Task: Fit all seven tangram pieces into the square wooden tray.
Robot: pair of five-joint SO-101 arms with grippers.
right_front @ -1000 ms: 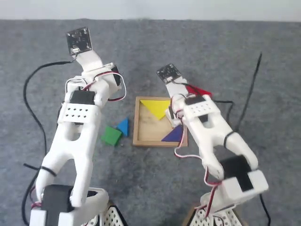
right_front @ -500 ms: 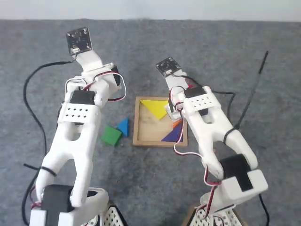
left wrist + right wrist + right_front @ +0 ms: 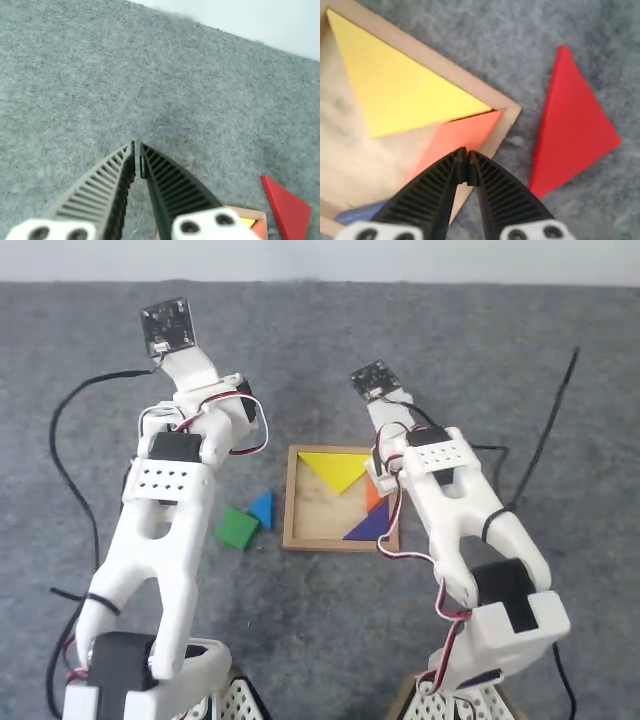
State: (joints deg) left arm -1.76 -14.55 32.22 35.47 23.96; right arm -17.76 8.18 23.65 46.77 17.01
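Note:
The square wooden tray [image 3: 293,502] lies mid-table with a yellow triangle [image 3: 335,470], an orange piece [image 3: 374,494] and a purple piece [image 3: 368,527] inside it. In the right wrist view my right gripper [image 3: 465,158] is shut and empty, just above the orange piece [image 3: 462,136] near the tray rim [image 3: 506,107], beside the yellow triangle [image 3: 395,85]. A red triangle [image 3: 567,120] rests on the carpet outside that rim. My left gripper [image 3: 136,148] is shut and empty over bare carpet, away from the tray's far left corner.
A green piece [image 3: 236,528] and a small blue triangle [image 3: 262,508] lie on the grey carpet left of the tray. The red triangle [image 3: 285,210] also appears in the left wrist view. Cables trail along both sides of the table.
My right arm has shifted to the right over the tray's right edge. The orange piece, earlier hidden, now lies uncovered beside the yellow triangle. The left arm has not moved.

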